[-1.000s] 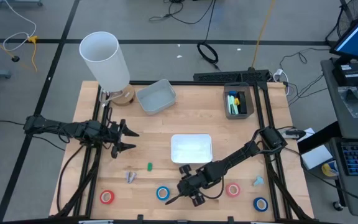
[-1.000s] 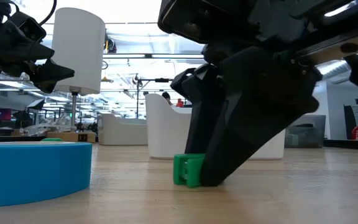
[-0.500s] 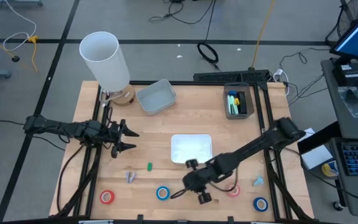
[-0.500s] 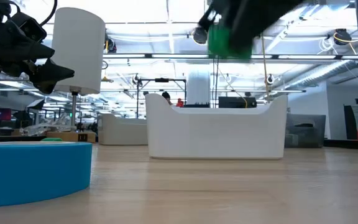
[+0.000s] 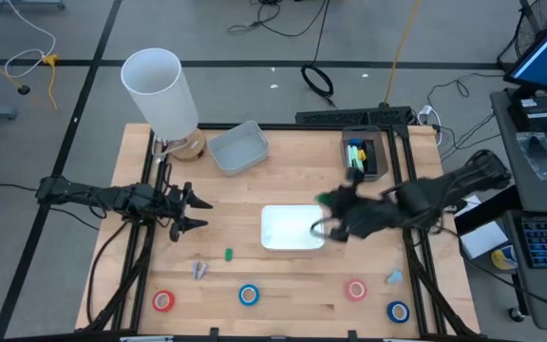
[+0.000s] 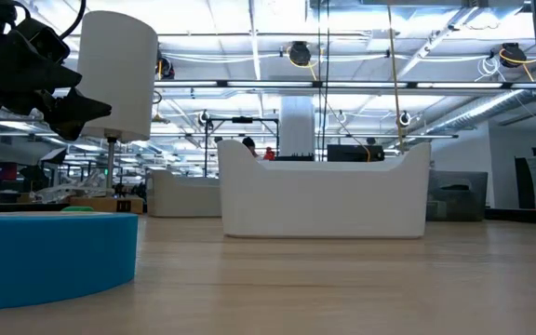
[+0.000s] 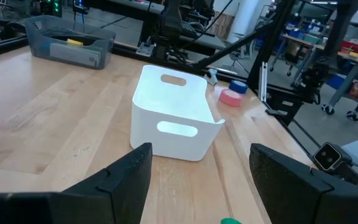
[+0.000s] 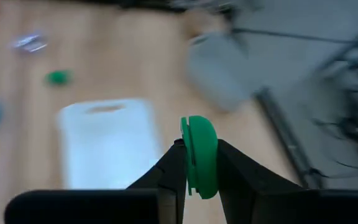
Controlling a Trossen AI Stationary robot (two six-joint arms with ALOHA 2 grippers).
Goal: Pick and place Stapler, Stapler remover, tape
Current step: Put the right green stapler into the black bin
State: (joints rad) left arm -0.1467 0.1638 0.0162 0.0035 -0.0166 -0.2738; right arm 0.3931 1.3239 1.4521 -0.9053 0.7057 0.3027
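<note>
My right gripper is shut on a small green piece; whether it is a stapler or a remover I cannot tell. In the high view the right gripper hangs over the right edge of the white bin. My left gripper waits open above the table's left part. Red tape rolls and blue tape rolls lie flat along the near edge. Another green piece, a silvery piece and a pale blue piece lie on the table. My right gripper pinches the green piece between its two fingers. The piece's rounded end sticks out past the fingertips. It is lifted clear, above the white bin.
A grey tray and a dark organiser stand at the far side. A tall white cylinder rises at the far left corner. In the low view a blue tape roll sits close by, with the white bin behind it.
My right gripper has risen from the table's near edge, between the middle blue and red rolls, carrying the green piece. It has swung toward the far right and now hangs over the white bin's right edge. The piece is lifted clear of the table.
</note>
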